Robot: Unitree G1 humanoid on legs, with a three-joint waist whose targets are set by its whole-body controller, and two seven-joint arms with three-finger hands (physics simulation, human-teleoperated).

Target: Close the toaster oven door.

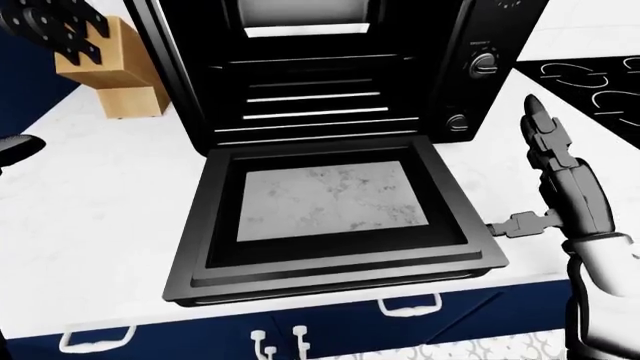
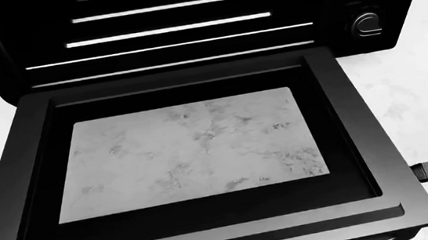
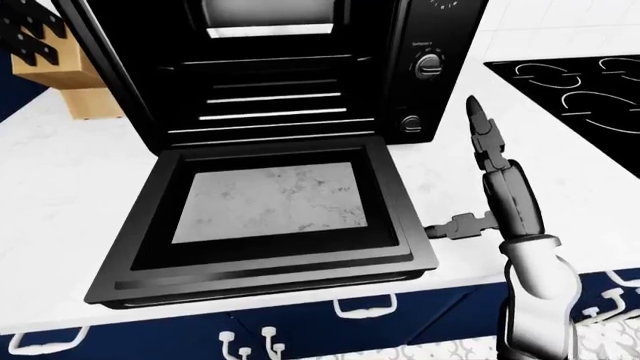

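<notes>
Toaster oven (image 1: pixel 340 67): a black unit standing on the white marble desk (image 1: pixel 100 195), occupying the upper centre of the left-eye view. Its door (image 1: pixel 330 214) is fully dropped, lying roughly level and projecting toward the bottom of the frame, its lower edge overhanging the desk edge above the blue cabinet fronts (image 1: pixel 330 330). The door's glass pane (image 1: pixel 328 199) shows the marble pattern through it. Inside the cavity, several bright horizontal rack bars (image 2: pixel 166 30) are visible in the head view. Two round knobs (image 1: pixel 482 64) sit one above the other on the panel at the oven's right side.

Right hand (image 3: pixel 500 187): positioned at the right of the right-eye view, just beside the door's right edge. The fingers (image 3: pixel 482 131) are extended and open, two pointing toward the top of the frame, one short digit (image 3: pixel 455 227) reaching sideways toward the door's right rim. Whether that digit touches the rim cannot be determined. The hand grips nothing.

Left hand (image 1: pixel 18 148): only a dark tip enters at the left edge of the left-eye view, well apart from the oven; the state of its fingers cannot be told.

Other items: a wooden knife block (image 1: pixel 110 71) in the upper left of the left-eye view, beside the oven; a black cooktop (image 3: pixel 570 86) with white ring markings in the upper right of the right-eye view.
</notes>
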